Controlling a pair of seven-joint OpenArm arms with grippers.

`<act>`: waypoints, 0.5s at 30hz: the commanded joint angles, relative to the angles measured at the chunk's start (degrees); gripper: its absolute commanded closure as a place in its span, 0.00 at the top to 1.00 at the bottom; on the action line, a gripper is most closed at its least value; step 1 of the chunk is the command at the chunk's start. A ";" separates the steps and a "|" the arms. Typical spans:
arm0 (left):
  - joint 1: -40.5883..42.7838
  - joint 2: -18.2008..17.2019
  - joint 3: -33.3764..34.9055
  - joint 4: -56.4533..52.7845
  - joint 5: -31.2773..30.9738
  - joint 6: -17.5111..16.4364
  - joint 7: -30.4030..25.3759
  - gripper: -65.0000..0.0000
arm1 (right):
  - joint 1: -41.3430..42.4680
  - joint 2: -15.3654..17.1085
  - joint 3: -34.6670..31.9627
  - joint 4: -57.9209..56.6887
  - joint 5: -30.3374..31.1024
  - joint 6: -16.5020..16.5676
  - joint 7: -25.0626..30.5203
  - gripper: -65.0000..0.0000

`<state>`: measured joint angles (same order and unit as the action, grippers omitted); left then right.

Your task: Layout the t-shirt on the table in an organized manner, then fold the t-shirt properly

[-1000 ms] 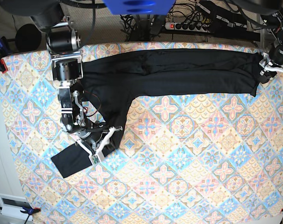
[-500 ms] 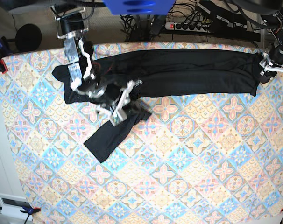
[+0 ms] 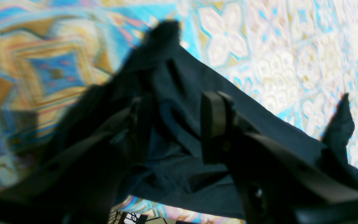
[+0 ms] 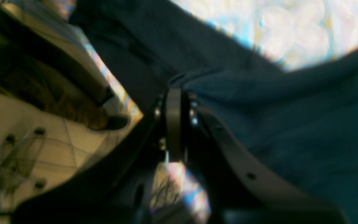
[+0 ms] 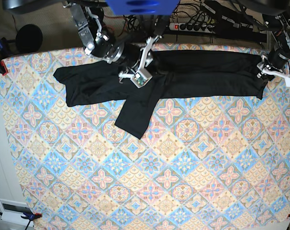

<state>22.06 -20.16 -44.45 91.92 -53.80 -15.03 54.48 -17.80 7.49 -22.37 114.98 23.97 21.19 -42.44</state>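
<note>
Basically, the plain black thin-fabric long-sleeved t-shirt (image 5: 183, 74) lies stretched in a band along the far edge of the big rectangular table covered in pastel blue, pink and yellow diamond-tile cloth (image 5: 183, 182), running nearly from the left end to the right edge. One sleeve (image 5: 138, 112) hangs down toward the middle at the left-centre. Everything nearer than the shirt is bare cloth, lots of room. The right gripper (image 5: 139, 72) sits over the shirt left of centre near the far edge, fingers clenched together on a fold of the black fabric in its wrist view. The left gripper (image 5: 269, 67) is at the shirt's far right end, close to the table's right edge, jaws spread with fabric lying between them, not pinched. No brands, labels or readable writing anywhere.
</note>
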 commanded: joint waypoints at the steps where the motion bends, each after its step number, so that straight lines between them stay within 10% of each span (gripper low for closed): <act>1: -0.04 -1.24 -0.43 1.05 -0.75 -0.23 -0.90 0.38 | 0.09 0.03 -0.18 1.02 0.43 0.57 0.46 0.00; 8: -1.98 -1.42 1.15 1.14 -0.57 -0.23 -0.90 0.38 | 1.85 1.35 -1.67 0.58 0.34 0.57 -4.38 0.01; 15: -7.08 -3.27 7.92 1.22 -0.57 -0.23 -0.72 0.38 | 2.02 3.46 -1.67 0.58 -2.12 0.57 -7.63 0.22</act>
<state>15.44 -22.22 -35.92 92.05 -53.10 -14.85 54.72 -16.36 10.83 -24.21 114.48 21.34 21.78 -51.51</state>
